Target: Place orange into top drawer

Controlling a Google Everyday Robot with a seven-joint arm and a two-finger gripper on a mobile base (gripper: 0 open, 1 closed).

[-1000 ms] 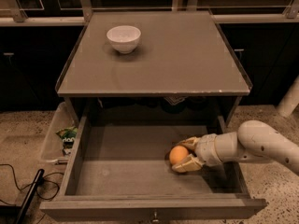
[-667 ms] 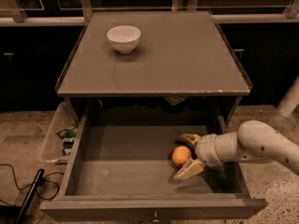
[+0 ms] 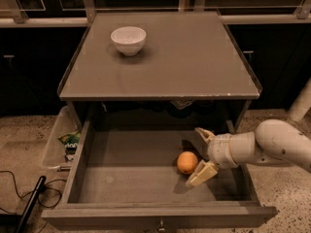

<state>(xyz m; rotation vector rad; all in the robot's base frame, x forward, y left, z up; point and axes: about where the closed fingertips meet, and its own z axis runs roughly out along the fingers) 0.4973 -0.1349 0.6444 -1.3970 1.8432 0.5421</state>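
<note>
The orange (image 3: 187, 162) lies on the flat grey bottom of the open top drawer (image 3: 131, 178), right of the middle. My gripper (image 3: 201, 152) reaches in from the right and is open. One finger (image 3: 204, 133) stands behind and to the right of the orange, the other (image 3: 202, 174) in front and to the right of it. The fingers bracket the fruit's right side and do not clamp it. The drawer's knob (image 3: 160, 224) shows at the front panel's lower edge.
A white bowl (image 3: 128, 39) stands at the back left of the cabinet top (image 3: 194, 57). A clear plastic bin (image 3: 57, 142) with small items sits on the floor left of the drawer. A black cable (image 3: 29, 203) lies at the lower left. A white post (image 3: 301, 103) stands at the right.
My gripper was already open around the orange and has opened a little further. The orange now rests on the drawer bottom, and the gripper has drawn back slightly to the right.
</note>
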